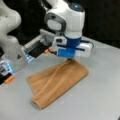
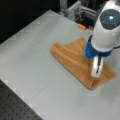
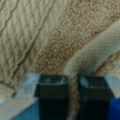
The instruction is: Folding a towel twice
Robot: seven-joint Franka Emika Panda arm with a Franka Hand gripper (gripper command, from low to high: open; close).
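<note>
Where towel (image 3: 72, 75) folds over, pincer (image 3: 72, 97) pinches its edge.

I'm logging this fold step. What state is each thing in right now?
towel: partly folded on the table, one edge lifted.
claw: shut on the towel's edge, low over its corner in a front view.
table: flat, bearing the towel.
</note>
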